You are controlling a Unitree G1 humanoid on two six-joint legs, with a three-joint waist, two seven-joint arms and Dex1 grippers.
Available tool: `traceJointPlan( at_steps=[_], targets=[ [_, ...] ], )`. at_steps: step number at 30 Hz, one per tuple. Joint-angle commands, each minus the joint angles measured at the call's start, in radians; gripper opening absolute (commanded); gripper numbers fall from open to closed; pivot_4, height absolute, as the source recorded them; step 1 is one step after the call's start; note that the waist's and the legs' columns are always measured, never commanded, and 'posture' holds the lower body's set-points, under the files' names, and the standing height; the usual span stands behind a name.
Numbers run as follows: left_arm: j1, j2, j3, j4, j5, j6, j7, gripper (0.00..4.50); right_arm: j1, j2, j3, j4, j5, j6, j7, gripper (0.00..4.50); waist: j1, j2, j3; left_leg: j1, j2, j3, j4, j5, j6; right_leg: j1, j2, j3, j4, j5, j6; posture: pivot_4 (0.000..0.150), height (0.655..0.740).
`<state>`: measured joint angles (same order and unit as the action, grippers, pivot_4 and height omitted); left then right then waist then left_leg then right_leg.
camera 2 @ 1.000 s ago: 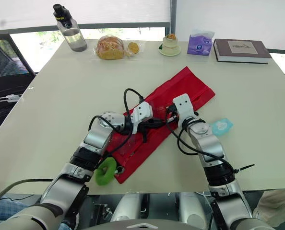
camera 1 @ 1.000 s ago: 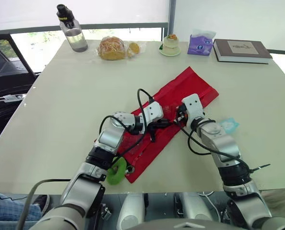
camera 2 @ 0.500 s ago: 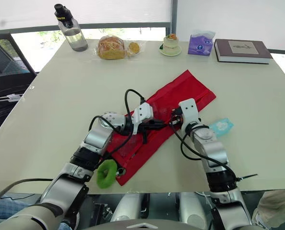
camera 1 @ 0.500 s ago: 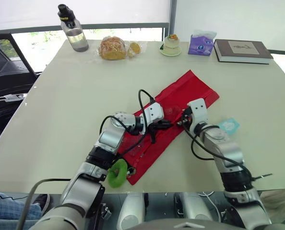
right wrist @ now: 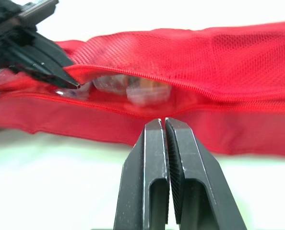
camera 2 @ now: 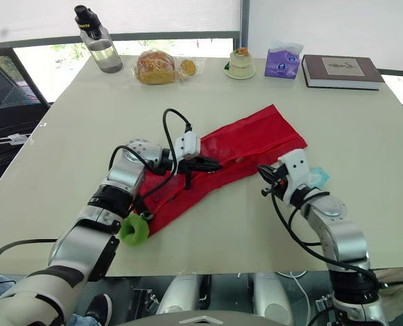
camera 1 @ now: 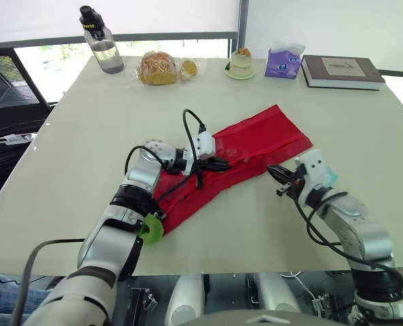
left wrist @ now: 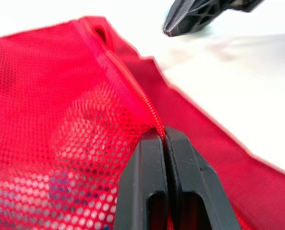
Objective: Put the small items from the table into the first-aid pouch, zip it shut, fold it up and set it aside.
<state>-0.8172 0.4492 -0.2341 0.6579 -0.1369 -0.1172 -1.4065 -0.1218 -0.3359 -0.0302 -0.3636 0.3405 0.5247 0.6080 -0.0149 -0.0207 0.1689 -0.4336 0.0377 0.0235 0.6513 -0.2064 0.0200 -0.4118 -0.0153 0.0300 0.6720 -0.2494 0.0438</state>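
The red mesh first-aid pouch (camera 1: 256,146) lies slantwise across the middle of the table. Its zip opening (right wrist: 133,79) gapes, and several small items (right wrist: 142,91) show inside. My left gripper (camera 1: 220,164) is shut on the pouch's zipper edge (left wrist: 152,117), about halfway along. My right gripper (camera 1: 280,180) is shut on nothing and hovers over bare table just off the pouch's near edge, pointing at it. A light blue packet (camera 2: 315,178) lies on the table beside my right wrist. A green ring (camera 1: 150,229) sits at the pouch's near left end.
Along the far edge stand a water bottle (camera 1: 103,46), a bagged bread (camera 1: 159,68), a small dessert on a plate (camera 1: 241,64), a purple tissue pack (camera 1: 284,61) and a book (camera 1: 342,71). Bare table lies left and right of the pouch.
My right gripper has drawn back off the pouch toward the near right. My left gripper, still holding the edge, has moved left, and the pouch has swung with it.
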Motion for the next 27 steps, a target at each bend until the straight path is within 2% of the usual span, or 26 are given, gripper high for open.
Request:
traceJointPlan(
  at_steps=[1,5,8,12,17,22,27],
  targets=[
    [-0.021,0.064,0.016,0.065,-0.045,-0.095,-0.187,0.0,0.046,-0.031,-0.11,-0.067,0.129,-0.154,0.139,0.13,-0.003,0.0,0.0,0.0,0.0,0.0,0.0,0.0,0.0,0.0,0.0,0.0,0.0,0.0,0.0,0.15,0.74],
    [-0.032,0.142,-0.069,0.074,-0.126,-0.125,-0.208,0.0,0.069,-0.079,-0.171,-0.065,0.193,-0.181,0.185,0.13,-0.001,0.0,0.0,0.0,0.001,-0.001,0.0,0.0,0.0,0.0,0.0,0.0,0.0,0.0,0.0,0.15,0.74],
    [-0.062,0.171,-0.106,0.156,-0.11,-0.219,-0.208,0.0,0.078,-0.109,-0.207,-0.055,0.24,-0.192,0.218,0.13,0.002,0.0,0.0,0.001,0.001,-0.001,0.0,0.0,0.0,0.0,0.0,0.0,0.0,0.0,0.0,0.15,0.74],
    [-0.121,0.145,-0.086,0.271,-0.083,-0.322,-0.208,0.0,0.084,-0.14,-0.214,-0.042,0.263,-0.202,0.25,0.13,0.004,0.0,0.0,0.0,0.001,0.0,0.0,0.0,0.0,0.0,0.0,0.0,0.0,0.0,0.0,0.15,0.74],
    [-0.189,0.123,-0.077,0.397,0.011,-0.45,-0.168,0.0,0.084,-0.17,-0.211,-0.036,0.281,-0.209,0.276,0.13,0.005,-0.001,0.001,0.0,0.0,0.0,0.001,0.0,0.0,0.0,0.0,0.0,0.0,0.0,0.0,0.15,0.74],
    [-0.23,0.135,-0.038,0.464,0.047,-0.457,-0.145,0.0,0.114,-0.233,-0.246,-0.059,0.3,-0.211,0.317,0.13,0.004,-0.001,0.001,0.0,0.0,0.0,0.001,0.0,0.0,0.0,0.0,0.0,0.0,0.0,0.0,0.15,0.74],
    [-0.223,0.139,-0.016,0.463,0.065,-0.457,-0.165,0.0,0.14,-0.271,-0.219,-0.05,0.262,-0.244,0.34,0.13,0.003,-0.002,0.001,0.0,0.0,0.0,0.001,0.0,0.0,0.0,0.0,0.0,0.0,0.0,0.0,0.15,0.74]
  ],
)
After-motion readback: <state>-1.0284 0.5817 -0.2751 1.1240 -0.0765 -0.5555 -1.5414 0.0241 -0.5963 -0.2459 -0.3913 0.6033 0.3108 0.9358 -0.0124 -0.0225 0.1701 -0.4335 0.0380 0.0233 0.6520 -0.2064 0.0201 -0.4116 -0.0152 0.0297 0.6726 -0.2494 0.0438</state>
